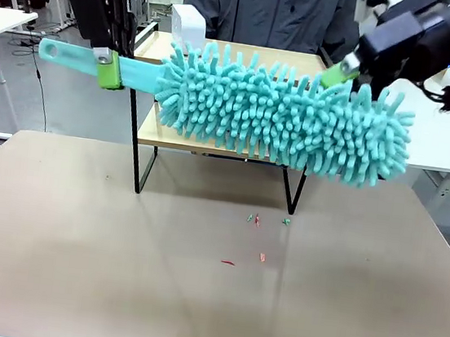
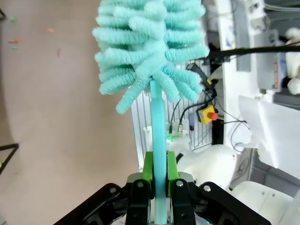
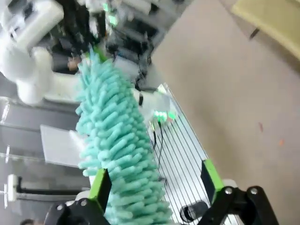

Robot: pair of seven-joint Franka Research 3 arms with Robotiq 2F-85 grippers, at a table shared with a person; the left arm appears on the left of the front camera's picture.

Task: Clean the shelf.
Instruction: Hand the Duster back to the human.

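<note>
While left gripper [image 1: 106, 68] clamps the fluffy turquoise chenille duster [image 1: 285, 114] by its handle, right gripper [image 1: 348, 68] gapes beside it; sweep low along the two-tier wooden shelf [image 1: 151, 131].

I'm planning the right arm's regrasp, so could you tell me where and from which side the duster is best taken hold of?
Probably the bare flat handle, on the free end outboard of the left gripper, which is shut on it. The duster lies roughly level in front of the shelf; its head is soft fluff, giving no firm hold. Come from above, pads across the flat faces.
</note>
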